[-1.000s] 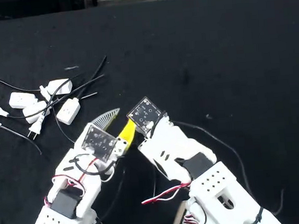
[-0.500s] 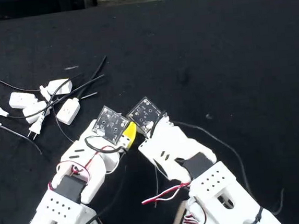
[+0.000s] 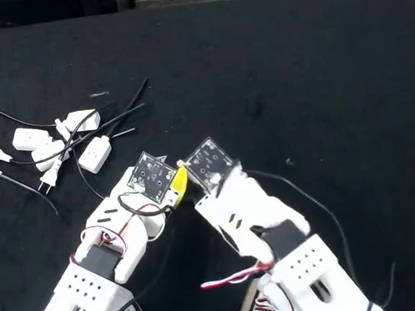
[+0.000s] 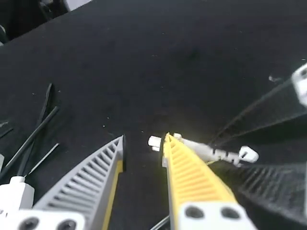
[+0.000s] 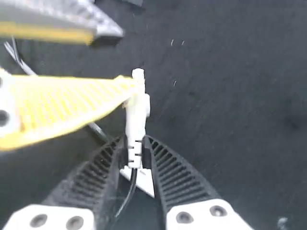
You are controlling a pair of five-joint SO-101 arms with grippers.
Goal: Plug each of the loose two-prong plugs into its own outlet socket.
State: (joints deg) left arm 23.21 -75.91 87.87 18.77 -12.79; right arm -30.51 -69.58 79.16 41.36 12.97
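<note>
At the far left of your black worktop (image 3: 294,68), a heap of loose plugs and sockets (image 3: 61,143) is lying in a tangle of thin black cords. Nearer the middle, your left pincer (image 4: 144,140) is hanging just above the worktop with its fingers spread and nothing sitting between them. Its yellow finger (image 4: 192,182) is lying right alongside a white plug (image 5: 136,108). The tip seems to be touching it, though from these angles you cannot be sure. Just to the right, your right pincer (image 5: 135,146) is pinching that plug by its rear end, with the front end sticking out past the fingertips toward the left pincer.
</note>
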